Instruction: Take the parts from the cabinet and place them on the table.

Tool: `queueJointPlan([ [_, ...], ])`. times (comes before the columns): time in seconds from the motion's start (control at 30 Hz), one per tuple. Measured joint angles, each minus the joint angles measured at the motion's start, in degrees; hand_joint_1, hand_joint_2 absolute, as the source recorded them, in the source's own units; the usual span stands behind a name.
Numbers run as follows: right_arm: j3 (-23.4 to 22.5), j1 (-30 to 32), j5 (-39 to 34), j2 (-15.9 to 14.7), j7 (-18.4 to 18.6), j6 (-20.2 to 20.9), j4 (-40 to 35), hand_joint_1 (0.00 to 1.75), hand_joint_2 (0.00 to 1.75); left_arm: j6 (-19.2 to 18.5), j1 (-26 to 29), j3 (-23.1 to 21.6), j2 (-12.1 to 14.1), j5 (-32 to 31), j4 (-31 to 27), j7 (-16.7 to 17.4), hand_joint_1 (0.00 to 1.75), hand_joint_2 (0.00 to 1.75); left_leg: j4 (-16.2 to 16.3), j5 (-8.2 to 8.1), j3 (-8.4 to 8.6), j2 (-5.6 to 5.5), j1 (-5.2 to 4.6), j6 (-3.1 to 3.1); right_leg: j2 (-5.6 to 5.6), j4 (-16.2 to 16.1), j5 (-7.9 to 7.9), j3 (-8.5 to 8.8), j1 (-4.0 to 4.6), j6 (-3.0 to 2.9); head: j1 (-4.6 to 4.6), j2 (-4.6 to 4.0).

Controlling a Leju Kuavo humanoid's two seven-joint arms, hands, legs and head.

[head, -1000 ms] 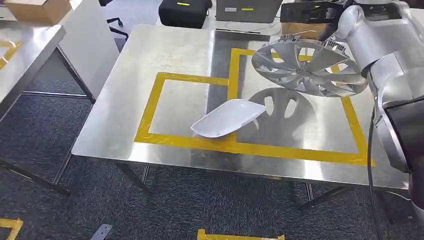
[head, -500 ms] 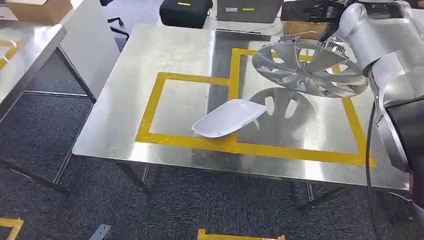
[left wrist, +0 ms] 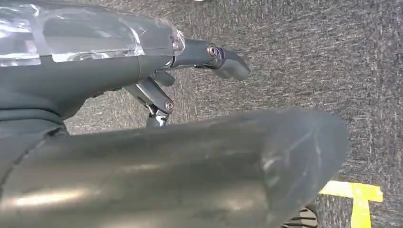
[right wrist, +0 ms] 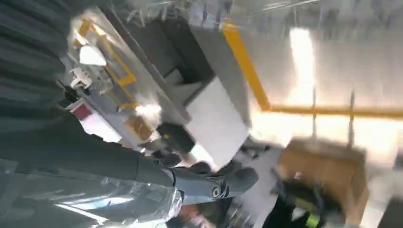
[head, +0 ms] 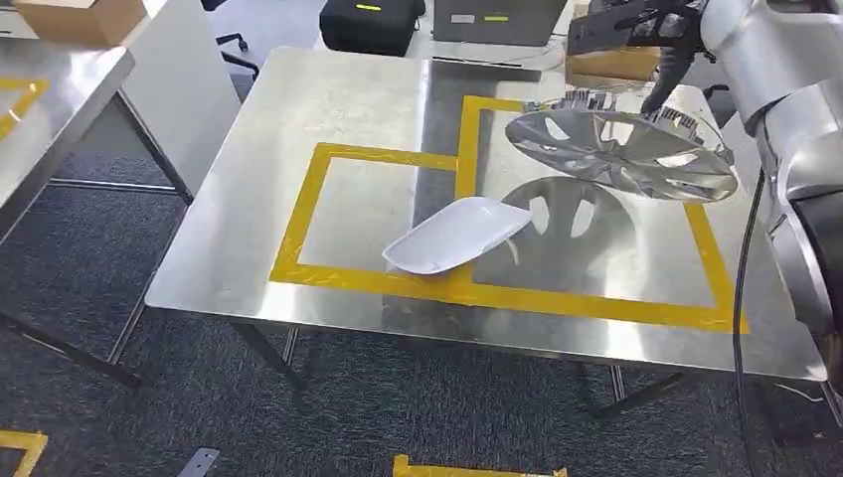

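A silver hubcap (head: 621, 147) is held tilted above the right yellow-taped square of the steel table (head: 338, 99). My right hand (head: 651, 35) holds its far rim; one dark fingertip (head: 658, 94) points down just at the rim. The blurred right wrist view shows part of the right hand (right wrist: 209, 183). A white curved part (head: 455, 236) rests on the front tape line of the left square. In the left wrist view my left hand (left wrist: 190, 66) hangs over grey carpet, fingers extended and holding nothing.
A black case (head: 370, 22) and a cardboard box (head: 611, 62) sit beyond the table's far edge. A second steel table (head: 50, 89) and a white panel (head: 184, 70) stand at the left. Yellow floor tape (head: 477, 467) marks the carpet in front.
The hubcap has tipped from a steep tilt to a less steep one above the table. My right hand still holds its rim.
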Motion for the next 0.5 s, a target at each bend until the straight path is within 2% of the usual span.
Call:
queueJointPlan([
  [0.13, 0.1, -0.6, 0.1, -1.4, -4.1, 4.3, 0.0, 0.00, 1.75, -1.0, -0.1, 0.0, 0.1, -0.3, 0.6, -1.6, 0.00, 0.00, 0.0, 0.00, -0.01, -0.09, -0.01, 0.00, -0.05, 0.0, 0.00, 0.00, -0.01, 0.00, -0.02, 0.00],
  [0.5, 1.0, -1.6, -3.2, -3.7, -4.3, 6.2, 0.2, 0.00, 1.75, -1.1, -0.5, -0.1, 0.4, -0.2, 1.9, -2.3, 0.00, 0.00, 0.0, 0.01, -0.01, -0.11, -0.03, 0.02, -0.11, 0.0, 0.00, 0.01, -0.01, 0.00, -0.04, 0.00],
])
